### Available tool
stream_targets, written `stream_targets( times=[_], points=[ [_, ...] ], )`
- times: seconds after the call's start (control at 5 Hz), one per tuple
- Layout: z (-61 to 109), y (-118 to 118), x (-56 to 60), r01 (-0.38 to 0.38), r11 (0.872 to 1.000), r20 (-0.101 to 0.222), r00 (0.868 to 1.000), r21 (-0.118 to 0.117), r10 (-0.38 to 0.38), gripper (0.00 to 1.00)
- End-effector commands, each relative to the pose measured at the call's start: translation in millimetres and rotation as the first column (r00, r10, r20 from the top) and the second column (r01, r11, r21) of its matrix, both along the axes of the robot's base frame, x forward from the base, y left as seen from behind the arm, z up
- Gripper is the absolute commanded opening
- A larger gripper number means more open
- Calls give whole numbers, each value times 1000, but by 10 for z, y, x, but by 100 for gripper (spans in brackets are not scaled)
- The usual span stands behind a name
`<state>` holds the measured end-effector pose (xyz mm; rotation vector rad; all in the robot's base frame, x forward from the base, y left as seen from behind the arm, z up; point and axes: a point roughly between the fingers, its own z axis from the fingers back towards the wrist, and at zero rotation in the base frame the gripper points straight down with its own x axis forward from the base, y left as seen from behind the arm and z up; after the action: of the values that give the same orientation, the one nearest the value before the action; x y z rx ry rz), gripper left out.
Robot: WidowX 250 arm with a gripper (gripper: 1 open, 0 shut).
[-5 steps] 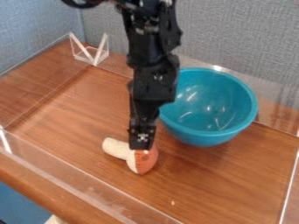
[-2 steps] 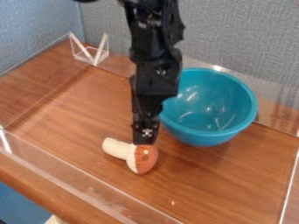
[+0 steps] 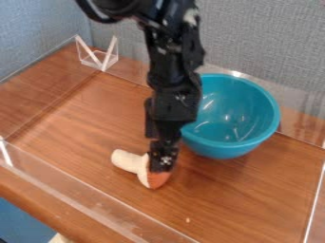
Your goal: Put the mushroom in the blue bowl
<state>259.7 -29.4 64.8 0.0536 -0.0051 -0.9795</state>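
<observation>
Lying under spread fingers point(image 3: 160, 158), mushroom point(image 3: 143, 167) (on side)

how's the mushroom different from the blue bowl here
The mushroom is far smaller than the blue bowl. The mushroom lies on its side, cream stem pointing left, while the bowl stands upright and empty. The mushroom is orange-red and cream; the bowl is glossy teal-blue. The open gripper sits over the mushroom, not the bowl. Both rest on the wooden table.
</observation>
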Motion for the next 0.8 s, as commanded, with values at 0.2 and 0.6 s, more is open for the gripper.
stream_targets(
  times=[0.2, 0.6],
  points=[
    [-236, -218, 168, -14, 1000, 27, 1000, 3, 14, 0],
    [-219, -298, 257, -15, 1000, 48, 999, -4, 15, 0]
  ],
)
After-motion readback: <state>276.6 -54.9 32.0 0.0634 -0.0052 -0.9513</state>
